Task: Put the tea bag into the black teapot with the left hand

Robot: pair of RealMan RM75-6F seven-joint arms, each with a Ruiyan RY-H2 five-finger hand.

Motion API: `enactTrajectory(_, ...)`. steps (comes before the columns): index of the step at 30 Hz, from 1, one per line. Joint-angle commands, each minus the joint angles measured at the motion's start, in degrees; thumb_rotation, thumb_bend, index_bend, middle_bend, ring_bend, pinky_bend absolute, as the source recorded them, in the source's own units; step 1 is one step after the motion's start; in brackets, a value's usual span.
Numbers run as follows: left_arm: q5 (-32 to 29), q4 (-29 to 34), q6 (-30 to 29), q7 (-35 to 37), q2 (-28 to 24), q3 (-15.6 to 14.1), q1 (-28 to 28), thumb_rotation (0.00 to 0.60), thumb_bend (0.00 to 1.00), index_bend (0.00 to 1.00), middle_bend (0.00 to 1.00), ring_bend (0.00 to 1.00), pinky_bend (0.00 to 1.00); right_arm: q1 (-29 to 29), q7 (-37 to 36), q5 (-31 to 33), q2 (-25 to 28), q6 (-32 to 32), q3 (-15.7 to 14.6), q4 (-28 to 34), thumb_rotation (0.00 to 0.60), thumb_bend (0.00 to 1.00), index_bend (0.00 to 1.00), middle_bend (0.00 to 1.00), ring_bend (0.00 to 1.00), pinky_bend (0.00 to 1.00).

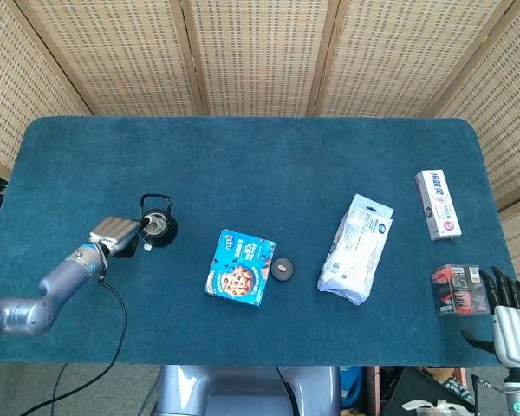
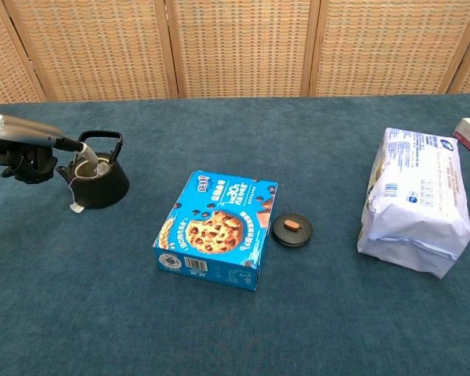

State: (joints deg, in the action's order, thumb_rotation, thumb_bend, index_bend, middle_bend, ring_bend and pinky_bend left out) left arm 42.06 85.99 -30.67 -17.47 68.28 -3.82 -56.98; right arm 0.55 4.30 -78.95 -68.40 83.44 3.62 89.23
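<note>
The black teapot (image 1: 159, 228) (image 2: 99, 182) stands open at the left of the blue table. The white tea bag (image 2: 94, 167) lies in its mouth; its string runs over the left rim, and its tag (image 2: 77, 207) rests on the cloth beside the pot. My left hand (image 1: 116, 235) (image 2: 25, 150) hovers just left of the pot with one fingertip (image 2: 79, 146) reaching over the rim, gripping nothing that I can see. The pot's lid (image 1: 282, 269) (image 2: 291, 230) lies apart, right of the cookie box. My right hand (image 1: 508, 314) sits at the table's front right corner, fingers spread.
A blue cookie box (image 1: 240, 267) (image 2: 218, 229) lies right of the teapot. A white packet (image 1: 357, 247) (image 2: 415, 200) lies further right. A pink-and-white box (image 1: 438, 204) and a black-and-red box (image 1: 459, 290) sit near the right edge. Wicker screens stand behind the table.
</note>
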Motion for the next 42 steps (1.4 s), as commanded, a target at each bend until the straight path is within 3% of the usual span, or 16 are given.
enactTrajectory(1,-0.7,-0.8,0.6,0.0,0.8,-0.4,-0.6,0.6,1.0,0.07,0.86,0.79,0.68,0.0,0.0,0.0,0.0,0.0,0.0,0.0,0.6,0.0,0.0,0.0,0.0,0.0)
enactTrajectory(13,-1.2,-0.5,0.7,-0.5,1.7,-2.1,-2.0,0.6,1.0,0.07,0.86,0.79,0.68,0.2,0.0,0.0,0.0,0.2,0.0,0.1,0.6,0.0,0.0,0.0,0.0,0.0)
enactTrajectory(22,1.5,4.0,-5.2,2.0,-1.7,-1.3,1.1,0.6,1.0,0.06,0.82,0.76,0.68,0.3,-0.4,0.0,0.0,0.3,0.0,-0.1,0.6,0.0,0.0,0.0,0.0,0.0)
enactTrajectory(27,6.5,7.9,-12.3,4.9,-4.0,-0.4,6.0,0.6,1.0,0.0,0.67,0.64,0.66,0.2,-0.6,-0.4,-0.1,0.4,0.0,-0.3,0.6,0.0,0.0,0.0,0.0,0.0)
enactTrajectory(30,11.8,11.7,-22.3,8.1,-5.4,-0.1,12.1,0.6,0.98,0.0,0.55,0.54,0.62,-0.1,-0.8,-0.8,0.0,0.4,0.1,-0.3,0.6,0.0,0.0,0.0,0.0,0.0)
enactTrajectory(36,20.2,12.1,-35.9,12.0,-3.4,0.3,20.6,0.6,0.74,0.0,0.35,0.34,0.52,-0.6,-0.7,-1.7,-0.1,0.4,0.3,-0.3,0.6,0.0,0.0,0.0,0.0,0.0)
enactTrajectory(42,28.3,9.8,-49.7,15.8,0.3,-0.3,29.9,0.6,0.59,0.0,0.12,0.1,0.21,-1.7,-0.8,-3.1,-0.4,0.1,0.4,-0.3,0.6,0.0,0.0,0.0,0.0,0.0)
